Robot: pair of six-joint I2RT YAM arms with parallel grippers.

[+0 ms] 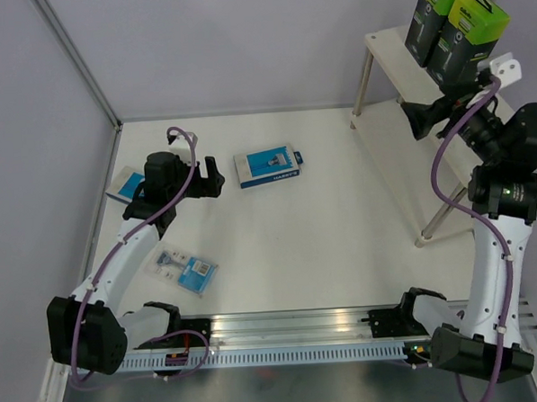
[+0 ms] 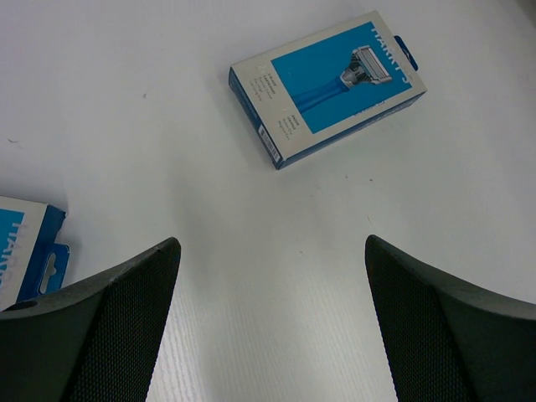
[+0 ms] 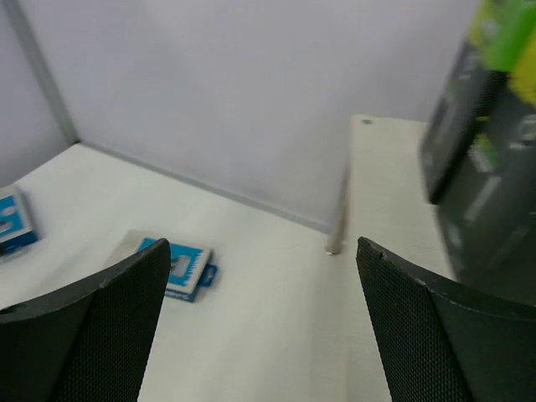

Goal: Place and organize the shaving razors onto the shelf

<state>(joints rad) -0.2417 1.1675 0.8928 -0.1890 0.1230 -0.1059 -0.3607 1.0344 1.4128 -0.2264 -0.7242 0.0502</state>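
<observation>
- Top view: the left arm reached low over the tabletop. The left claw was open, just short of a blue box. A second blue box lay partly under the arm, and a blister pack lay nearer its base.
- The right arm stood raised, with the right claw open beside the shelf, near two black boxes on its top board.
- Left wrist: the spread fingers framed bare tabletop, and the blue box lay ahead, untouched.
- Right wrist: the fingers were apart and empty, and the black boxes were blurred at right.
</observation>
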